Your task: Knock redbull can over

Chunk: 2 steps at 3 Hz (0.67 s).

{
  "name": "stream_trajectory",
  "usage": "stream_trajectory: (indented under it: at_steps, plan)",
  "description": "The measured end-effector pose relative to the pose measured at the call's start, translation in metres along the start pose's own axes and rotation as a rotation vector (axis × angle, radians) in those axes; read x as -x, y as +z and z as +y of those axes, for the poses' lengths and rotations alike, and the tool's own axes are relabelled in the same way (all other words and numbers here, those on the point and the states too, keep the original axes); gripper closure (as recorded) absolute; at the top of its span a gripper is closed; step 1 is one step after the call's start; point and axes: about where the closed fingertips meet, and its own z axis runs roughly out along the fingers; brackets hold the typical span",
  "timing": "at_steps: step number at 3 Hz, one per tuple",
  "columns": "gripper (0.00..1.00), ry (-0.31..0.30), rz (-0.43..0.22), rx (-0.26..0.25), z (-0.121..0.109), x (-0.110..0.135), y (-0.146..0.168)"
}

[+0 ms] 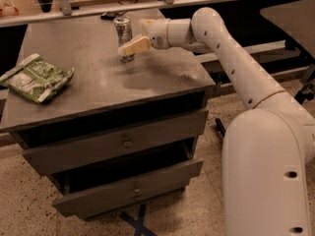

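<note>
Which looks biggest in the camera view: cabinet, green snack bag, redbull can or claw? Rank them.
1. cabinet
2. green snack bag
3. redbull can and claw, at the can's lower part: alike, unranked.

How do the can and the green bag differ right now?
The can stands upright at the back of the table; the bag lies flat near its left edge. The can is slim and silver; the bag is wide, green and bigger. The hand is at the can, far from the bag. Both rest on the table.
</note>
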Motion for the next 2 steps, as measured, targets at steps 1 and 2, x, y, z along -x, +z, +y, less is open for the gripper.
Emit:
stream_trajectory:
  at_steps: [1,2]
  plan:
    - [0.0,0.005,-0.019,0.07,0.013,0.001,0.01]
    - [0.16,-0.004,-0.039,0.126,0.021,0.005,0.022]
